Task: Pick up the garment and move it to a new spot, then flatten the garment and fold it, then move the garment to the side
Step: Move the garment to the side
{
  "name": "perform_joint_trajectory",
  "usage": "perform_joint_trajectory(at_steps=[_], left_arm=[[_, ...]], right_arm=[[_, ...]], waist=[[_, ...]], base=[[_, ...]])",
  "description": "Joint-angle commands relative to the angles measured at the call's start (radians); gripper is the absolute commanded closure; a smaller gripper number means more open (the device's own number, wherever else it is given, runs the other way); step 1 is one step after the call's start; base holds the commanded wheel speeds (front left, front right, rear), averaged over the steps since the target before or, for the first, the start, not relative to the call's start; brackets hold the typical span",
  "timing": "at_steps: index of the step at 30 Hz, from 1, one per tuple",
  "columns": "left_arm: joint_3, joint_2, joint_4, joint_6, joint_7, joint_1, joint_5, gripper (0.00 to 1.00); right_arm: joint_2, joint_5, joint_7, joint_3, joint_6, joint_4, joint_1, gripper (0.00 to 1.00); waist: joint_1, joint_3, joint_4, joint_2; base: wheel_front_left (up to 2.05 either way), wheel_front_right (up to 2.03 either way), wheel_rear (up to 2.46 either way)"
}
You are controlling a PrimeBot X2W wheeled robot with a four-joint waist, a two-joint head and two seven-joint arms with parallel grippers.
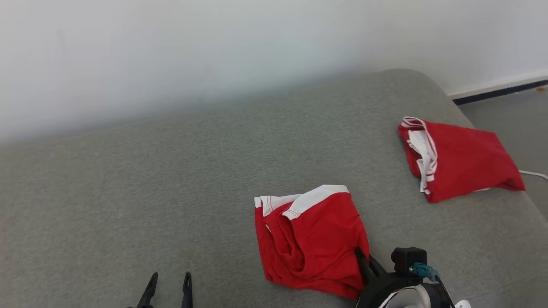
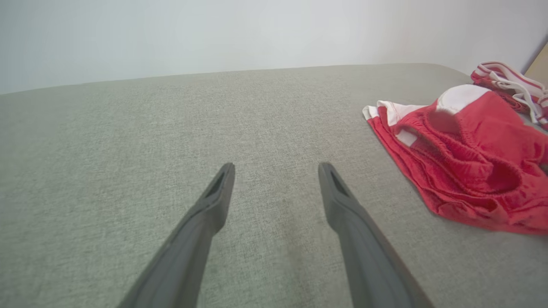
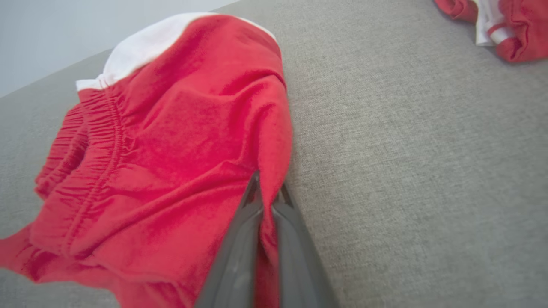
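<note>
Nearest you, your left hand (image 1: 170, 277) hovers low over the grey fabric-covered pad (image 1: 171, 171). Its two dark fingers are spread wide and hold nothing, so it looks parked clear of the cloth, ready to take a second corner. To its right, your right hand (image 1: 364, 259) has its fingers pressed together on the near right edge of the folded red shorts with white trim (image 1: 312, 239). The right wrist view shows a ridge of red cloth pinched between the tips. An edge grip like this probably lets you lift or drag the garment without bunching it further.

The shorts lie on the pad just ahead of that hand, folded into a compact bundle, with the elastic waistband gathered on the left and a white band at the far end. By that look they are already folded, so you seem to be at the last step, moving them to the side.

Further off to the right, well apart, a second red and white garment (image 1: 462, 162) lies folded near the pad's far corner. Beyond it stands the pale wall (image 1: 214, 51).
</note>
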Motion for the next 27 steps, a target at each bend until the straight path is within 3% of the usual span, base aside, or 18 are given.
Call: perform_joint_trajectory(at_steps=[1, 13, 27], left_arm=[[-0.004, 0.000, -0.005, -0.003, -0.003, -0.011, -0.012, 0.00], [-0.008, 0.000, -0.016, -0.012, -0.003, -0.037, -0.007, 0.00], [-0.032, 0.001, -0.004, -0.021, -0.003, -0.081, 0.004, 0.00]], right_arm=[[0.000, 0.003, -0.004, 0.001, -0.003, -0.003, 0.000, 1.00], [0.000, 0.034, -0.004, 0.047, -0.003, -0.004, -0.022, 1.00], [0.001, -0.008, -0.003, 0.083, -0.003, -0.023, -0.086, 1.00]], waist=[[0.0001, 0.010, -0.114, 0.0000], [0.0001, 0.045, -0.292, 0.0000], [0.0001, 0.092, -0.303, 0.0000]], base=[[0.00, 0.00, 0.00], [0.00, 0.00, 0.00], [0.00, 0.00, 0.00]])
